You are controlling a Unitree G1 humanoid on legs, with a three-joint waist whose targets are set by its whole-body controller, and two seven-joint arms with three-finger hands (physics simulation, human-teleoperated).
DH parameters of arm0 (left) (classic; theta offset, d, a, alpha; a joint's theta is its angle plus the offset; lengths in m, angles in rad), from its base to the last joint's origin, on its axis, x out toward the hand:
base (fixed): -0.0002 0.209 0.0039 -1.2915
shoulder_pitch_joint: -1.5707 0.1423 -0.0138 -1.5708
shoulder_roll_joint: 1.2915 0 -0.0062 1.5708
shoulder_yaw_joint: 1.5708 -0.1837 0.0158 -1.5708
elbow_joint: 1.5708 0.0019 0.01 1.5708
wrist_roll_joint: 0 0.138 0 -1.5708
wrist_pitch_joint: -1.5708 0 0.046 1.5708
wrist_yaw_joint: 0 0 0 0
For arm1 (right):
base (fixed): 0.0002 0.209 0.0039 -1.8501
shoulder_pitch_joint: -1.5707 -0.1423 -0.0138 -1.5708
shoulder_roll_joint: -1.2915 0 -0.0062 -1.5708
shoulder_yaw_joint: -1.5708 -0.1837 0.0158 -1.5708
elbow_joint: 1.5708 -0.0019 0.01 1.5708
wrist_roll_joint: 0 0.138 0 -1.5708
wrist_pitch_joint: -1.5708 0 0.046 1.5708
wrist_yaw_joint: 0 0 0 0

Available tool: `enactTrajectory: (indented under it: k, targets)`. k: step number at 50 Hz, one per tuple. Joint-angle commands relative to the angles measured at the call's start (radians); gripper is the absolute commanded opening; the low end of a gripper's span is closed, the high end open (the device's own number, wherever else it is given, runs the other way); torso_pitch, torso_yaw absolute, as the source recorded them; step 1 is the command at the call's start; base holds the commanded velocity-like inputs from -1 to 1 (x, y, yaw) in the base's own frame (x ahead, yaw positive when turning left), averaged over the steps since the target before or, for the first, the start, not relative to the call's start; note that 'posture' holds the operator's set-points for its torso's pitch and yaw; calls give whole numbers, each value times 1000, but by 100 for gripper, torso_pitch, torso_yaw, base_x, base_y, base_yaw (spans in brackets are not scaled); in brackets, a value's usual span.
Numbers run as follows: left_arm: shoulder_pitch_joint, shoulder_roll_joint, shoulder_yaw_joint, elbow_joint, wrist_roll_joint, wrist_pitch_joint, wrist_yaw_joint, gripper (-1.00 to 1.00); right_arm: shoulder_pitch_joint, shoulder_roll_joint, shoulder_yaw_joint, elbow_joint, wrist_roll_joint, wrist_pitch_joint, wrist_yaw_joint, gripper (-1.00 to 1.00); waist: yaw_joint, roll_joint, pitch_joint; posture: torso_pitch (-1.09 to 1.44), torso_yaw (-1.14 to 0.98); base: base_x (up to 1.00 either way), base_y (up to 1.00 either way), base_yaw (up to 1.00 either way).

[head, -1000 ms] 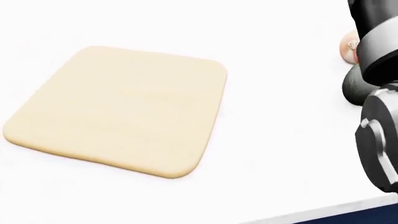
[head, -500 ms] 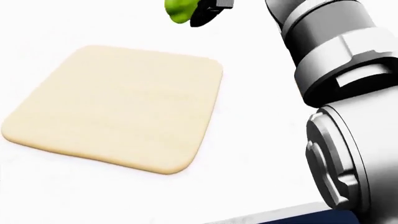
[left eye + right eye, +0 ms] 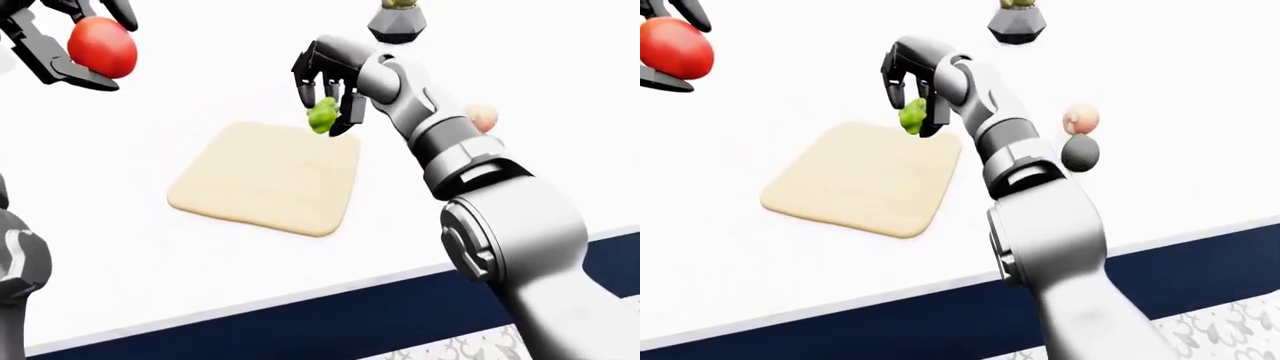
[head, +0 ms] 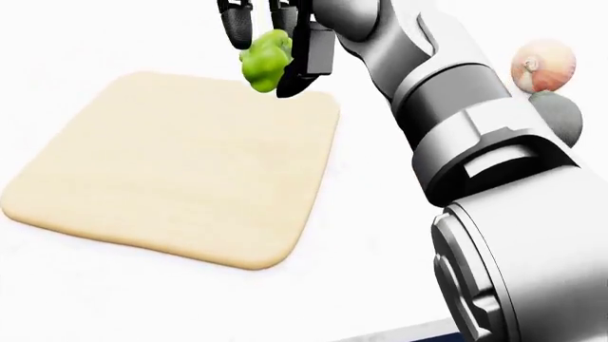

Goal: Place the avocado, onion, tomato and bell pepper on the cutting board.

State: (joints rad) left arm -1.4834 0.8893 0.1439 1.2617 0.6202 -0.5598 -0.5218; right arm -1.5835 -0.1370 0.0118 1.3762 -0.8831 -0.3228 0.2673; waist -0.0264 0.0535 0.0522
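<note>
A pale cutting board [image 4: 171, 171] lies flat on the white counter. My right hand [image 4: 270, 50] is shut on a green bell pepper [image 4: 264, 65] and hangs just above the board's top right corner. In the left-eye view my left hand [image 3: 92, 43] is raised at the top left, shut on a red tomato [image 3: 101, 46], well clear of the board. The onion [image 4: 544, 65] and the dark avocado [image 4: 561, 117] rest side by side on the counter to the right of the board, partly behind my right arm.
A dark faceted pot with a plant [image 3: 397, 22] stands on the counter above the board in the left-eye view. The counter's near edge [image 3: 300, 296] runs along the bottom, with a dark blue cabinet face below it.
My right arm has swung in from the right edge of the head view, carrying the bell pepper leftward and down to the board's top right corner. The board has stayed put.
</note>
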Motion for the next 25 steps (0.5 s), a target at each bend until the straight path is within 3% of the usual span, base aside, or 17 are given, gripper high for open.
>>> enactTrajectory:
  k: [1, 16, 20, 21, 25]
  targets:
    - [-35, 14, 12, -37, -20, -10, 18, -100, -46, -12, -11, -46, 9, -6, -18, -100, -1, 9, -36, 0, 0, 0, 0, 0]
    - [-34, 16, 10, -38, -20, -11, 14, -100, -9, -6, -8, -49, -10, 4, 43, -100, -6, 13, -37, 0, 0, 0, 0, 0]
    - [-37, 16, 9, -37, -19, -11, 15, -100, -10, -6, -9, -50, -10, 6, 50, -80, -7, 14, -37, 0, 0, 0, 0, 0]
    - [-38, 15, 9, -37, -19, -10, 14, -100, -10, -7, -8, -50, -11, 5, 52, -65, -7, 15, -37, 0, 0, 0, 0, 0]
    - [-37, 17, 11, -37, -20, -12, 13, -100, -11, -7, -7, -51, -13, 3, 53, -61, -8, 15, -37, 0, 0, 0, 0, 0]
